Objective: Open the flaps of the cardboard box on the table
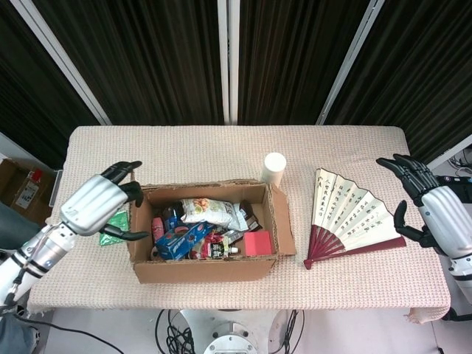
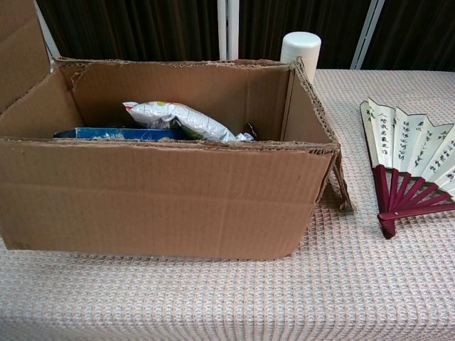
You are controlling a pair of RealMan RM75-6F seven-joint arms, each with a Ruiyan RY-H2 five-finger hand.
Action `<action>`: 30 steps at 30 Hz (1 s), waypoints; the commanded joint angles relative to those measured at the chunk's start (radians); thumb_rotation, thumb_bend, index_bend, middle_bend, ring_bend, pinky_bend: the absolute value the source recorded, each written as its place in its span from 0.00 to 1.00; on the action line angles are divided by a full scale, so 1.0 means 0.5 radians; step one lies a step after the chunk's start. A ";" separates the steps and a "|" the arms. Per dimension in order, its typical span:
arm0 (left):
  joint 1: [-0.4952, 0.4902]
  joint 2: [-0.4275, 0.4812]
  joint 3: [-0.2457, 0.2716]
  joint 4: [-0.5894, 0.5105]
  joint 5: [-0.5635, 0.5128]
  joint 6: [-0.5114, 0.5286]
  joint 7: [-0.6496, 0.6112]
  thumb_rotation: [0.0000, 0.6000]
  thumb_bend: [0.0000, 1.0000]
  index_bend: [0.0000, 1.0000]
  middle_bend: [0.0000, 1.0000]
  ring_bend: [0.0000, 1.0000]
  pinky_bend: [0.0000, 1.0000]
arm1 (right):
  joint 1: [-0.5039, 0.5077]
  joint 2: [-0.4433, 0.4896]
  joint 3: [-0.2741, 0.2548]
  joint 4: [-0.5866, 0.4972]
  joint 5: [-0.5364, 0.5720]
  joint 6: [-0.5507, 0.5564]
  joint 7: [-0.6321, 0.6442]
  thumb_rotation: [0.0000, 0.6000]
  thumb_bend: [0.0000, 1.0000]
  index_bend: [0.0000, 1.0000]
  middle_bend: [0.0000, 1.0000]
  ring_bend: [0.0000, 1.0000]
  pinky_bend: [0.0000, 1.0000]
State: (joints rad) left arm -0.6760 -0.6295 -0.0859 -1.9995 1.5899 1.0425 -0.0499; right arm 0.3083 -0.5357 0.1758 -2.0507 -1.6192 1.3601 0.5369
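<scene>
The cardboard box [image 1: 208,268] stands mid-table with its top open; in the chest view the box [image 2: 170,199] fills the left half. Its left flap [image 2: 18,42] stands up at the left edge, and its right flap [image 1: 285,221] hangs outward. Inside lie a silver snack bag [image 1: 212,212], a blue carton [image 1: 179,240] and a pink box [image 1: 259,242]. My left hand [image 1: 99,206] hovers just left of the box with fingers spread, holding nothing. My right hand [image 1: 431,210] is open at the table's right edge, beyond the fan. Neither hand shows in the chest view.
A white cylinder [image 1: 273,168] stands behind the box's right rear corner. A spread paper fan [image 1: 352,217] lies to the right of the box. A green packet [image 1: 116,221] peeks out under my left hand. The beige cloth-covered table [image 1: 184,151] extends behind the box.
</scene>
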 commanded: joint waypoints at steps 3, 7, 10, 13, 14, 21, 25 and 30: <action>0.187 0.055 0.072 0.080 0.009 0.153 -0.047 0.00 0.00 0.50 0.42 0.05 0.14 | 0.014 -0.033 -0.003 0.003 0.002 -0.026 -0.013 1.00 0.83 0.00 0.10 0.00 0.00; 0.343 0.073 0.100 0.178 -0.013 0.323 -0.039 0.00 0.00 0.50 0.42 0.05 0.14 | 0.014 -0.045 -0.010 0.012 0.006 -0.039 -0.018 1.00 0.83 0.00 0.10 0.00 0.00; 0.438 0.073 0.135 0.222 -0.039 0.376 -0.074 0.00 0.00 0.50 0.42 0.05 0.14 | -0.001 -0.049 -0.020 0.023 -0.001 -0.027 -0.011 1.00 0.83 0.00 0.10 0.00 0.00; 0.518 0.053 0.153 0.263 -0.072 0.428 -0.161 0.00 0.00 0.49 0.43 0.05 0.14 | -0.030 -0.059 -0.046 0.045 -0.024 -0.008 -0.004 1.00 0.83 0.00 0.10 0.00 0.00; 0.544 0.040 0.156 0.267 -0.084 0.452 -0.211 0.00 0.00 0.49 0.43 0.05 0.14 | -0.045 -0.065 -0.061 0.055 -0.040 0.003 -0.009 1.00 0.83 0.00 0.10 0.00 0.00; 0.871 -0.215 0.236 0.417 -0.107 0.798 -0.378 0.00 0.00 0.31 0.24 0.06 0.14 | -0.416 -0.401 -0.267 0.363 -0.092 0.352 -0.633 1.00 0.75 0.00 0.04 0.00 0.00; 1.089 -0.492 0.259 0.620 -0.076 1.107 -0.217 0.17 0.00 0.13 0.12 0.05 0.14 | -0.662 -0.783 -0.347 0.731 0.026 0.583 -0.840 1.00 0.62 0.00 0.00 0.00 0.00; 1.282 -0.795 0.292 0.877 0.017 1.373 -0.070 0.32 0.02 0.02 0.13 0.03 0.14 | -0.849 -1.172 -0.375 1.219 0.160 0.727 -0.759 1.00 0.49 0.00 0.00 0.00 0.00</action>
State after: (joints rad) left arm -0.0995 -0.9498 0.0429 -1.6332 1.5704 1.6640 -0.1362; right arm -0.0087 -0.9565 0.0235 -1.6226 -1.6009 1.6299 0.1444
